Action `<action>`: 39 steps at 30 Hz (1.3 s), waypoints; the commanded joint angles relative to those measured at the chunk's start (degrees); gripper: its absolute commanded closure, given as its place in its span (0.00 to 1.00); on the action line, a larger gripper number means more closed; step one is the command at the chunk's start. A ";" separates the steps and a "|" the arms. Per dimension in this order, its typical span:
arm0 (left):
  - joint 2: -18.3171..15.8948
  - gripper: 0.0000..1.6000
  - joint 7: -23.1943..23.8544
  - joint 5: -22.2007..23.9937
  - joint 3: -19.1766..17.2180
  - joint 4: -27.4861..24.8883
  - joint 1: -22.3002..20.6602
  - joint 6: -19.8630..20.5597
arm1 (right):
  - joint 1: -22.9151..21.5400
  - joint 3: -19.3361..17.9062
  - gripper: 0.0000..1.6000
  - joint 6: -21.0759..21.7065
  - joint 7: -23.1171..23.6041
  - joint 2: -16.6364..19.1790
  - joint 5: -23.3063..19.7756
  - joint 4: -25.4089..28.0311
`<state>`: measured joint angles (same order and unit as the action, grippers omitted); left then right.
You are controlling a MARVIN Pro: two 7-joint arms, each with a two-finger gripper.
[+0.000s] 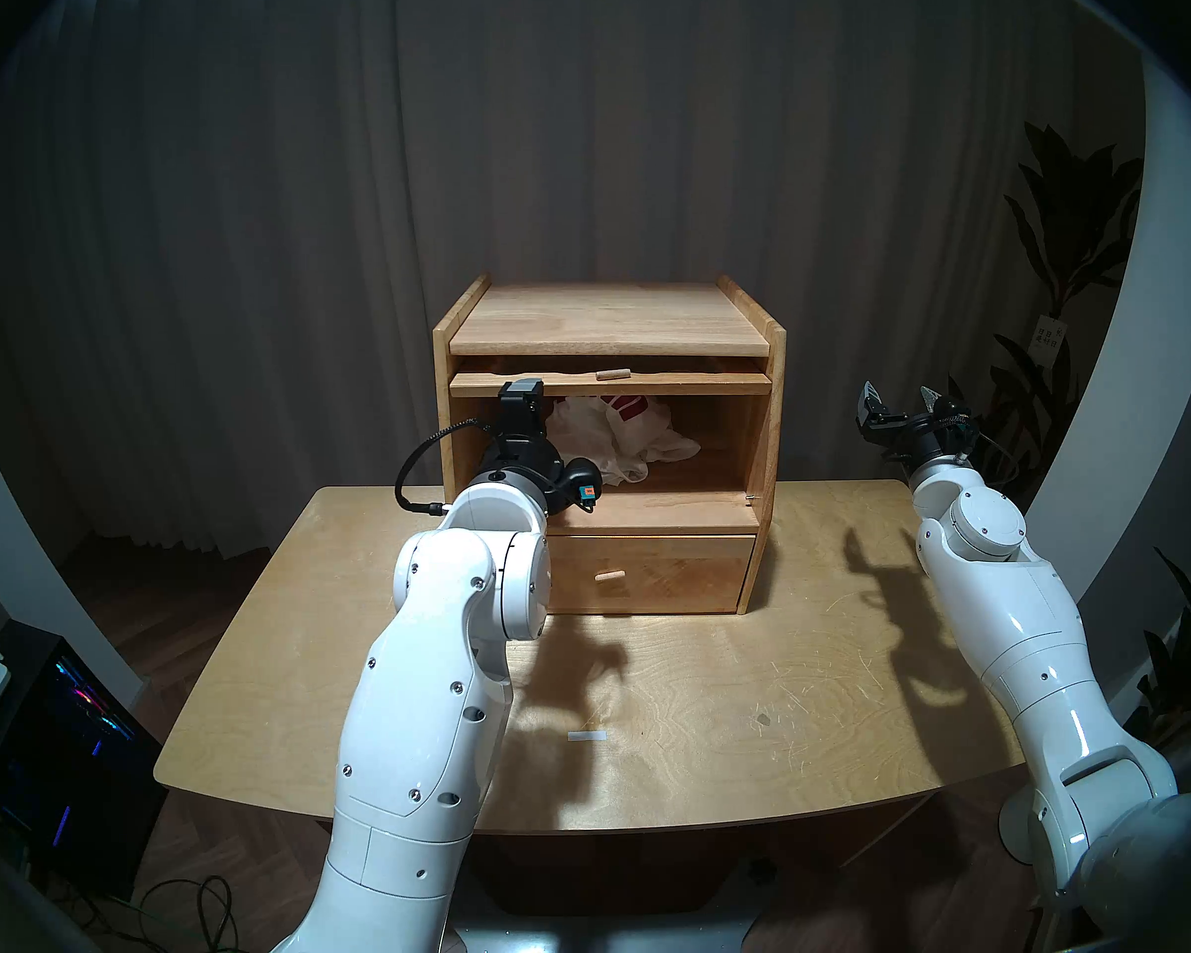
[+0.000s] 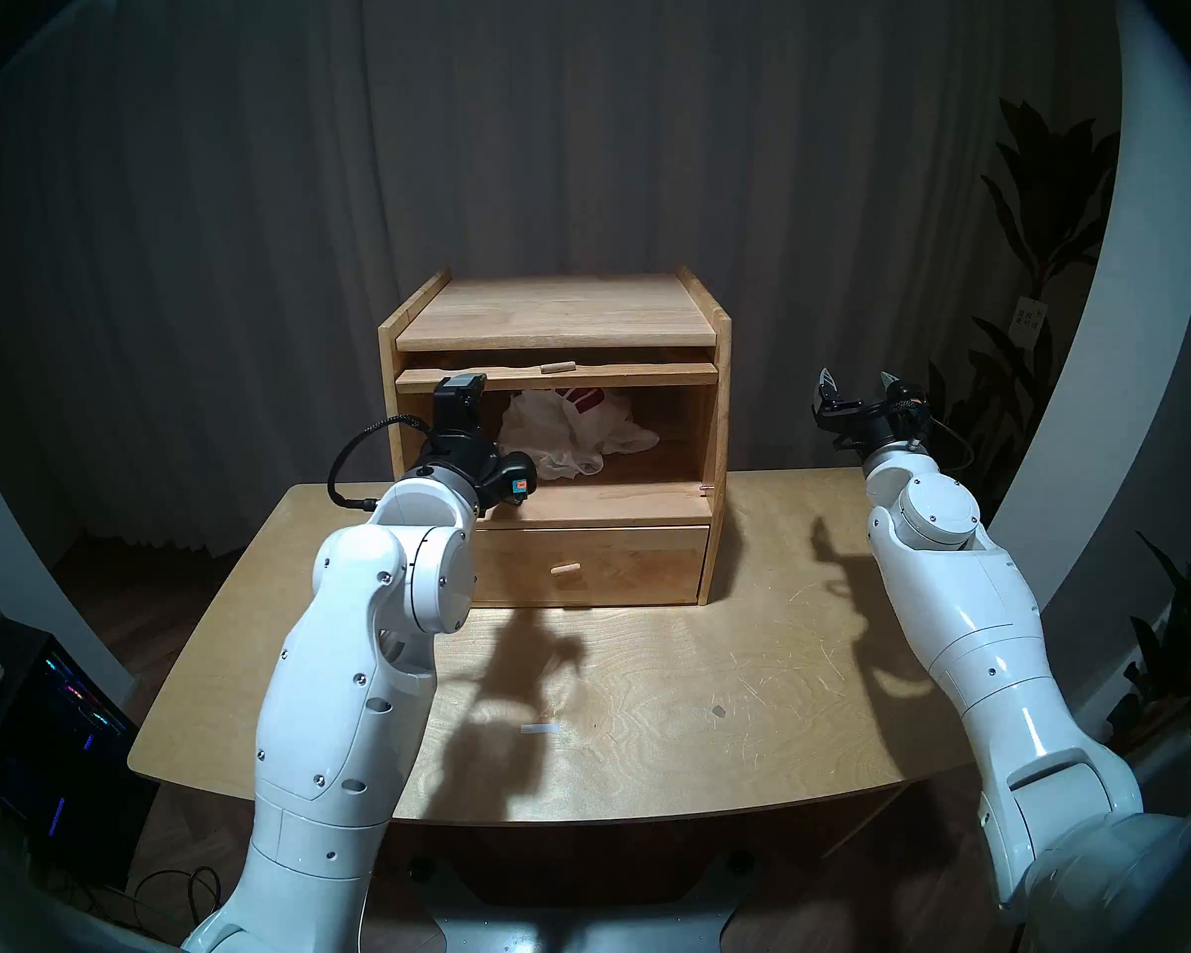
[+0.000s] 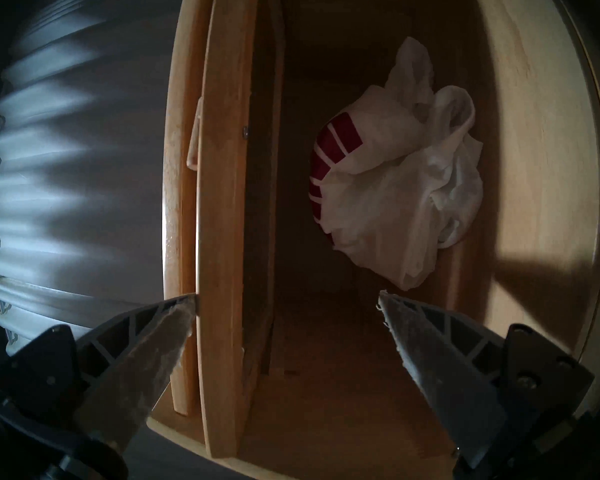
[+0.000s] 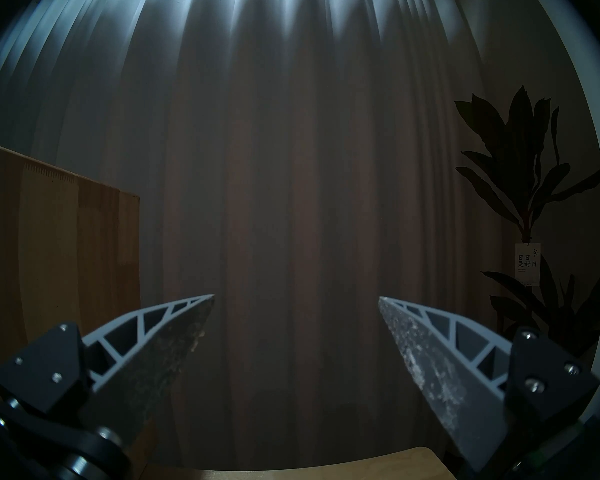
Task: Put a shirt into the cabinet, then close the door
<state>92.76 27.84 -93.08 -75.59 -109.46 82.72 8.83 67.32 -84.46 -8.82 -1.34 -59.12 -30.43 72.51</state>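
The wooden cabinet (image 1: 606, 319) stands at the back of the table. Its door (image 1: 682, 383) is swung up flat under the top board, peg handle (image 1: 613, 374) facing out. A crumpled white shirt (image 1: 599, 436) with red letters lies inside the upper compartment. My left gripper (image 1: 520, 398) is turned on its side at the left of the opening, open and empty. In the left wrist view the door (image 3: 226, 226) edge shows between the fingers and the shirt (image 3: 395, 191) lies farther in. My right gripper (image 1: 899, 398) hangs open and empty in the air, right of the cabinet.
The drawer (image 1: 682, 573) below the compartment is shut. The cabinet sits on a plywood table (image 1: 716, 690) with a strip of white tape (image 1: 587, 736) on it. A dark curtain hangs behind. A plant (image 1: 1060, 278) stands at the right, a computer case (image 1: 63, 725) on the floor at the left.
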 commanded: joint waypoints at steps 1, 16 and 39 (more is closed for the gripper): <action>0.64 0.00 0.01 1.32 -1.64 -3.21 -3.04 -0.14 | -0.92 -0.29 0.00 -0.59 0.06 0.16 0.09 1.03; -0.67 0.00 -0.89 1.06 -2.45 -1.09 -2.62 -1.25 | -0.89 -0.29 0.00 -0.69 0.05 0.16 0.11 1.06; 0.58 0.00 -3.99 -0.54 -3.24 9.76 -9.28 0.14 | -0.90 -0.29 0.00 -0.68 0.05 0.16 0.10 1.06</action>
<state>93.01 22.87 -94.08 -78.67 -98.63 75.31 9.39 67.32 -84.47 -8.85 -1.36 -59.10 -30.43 72.51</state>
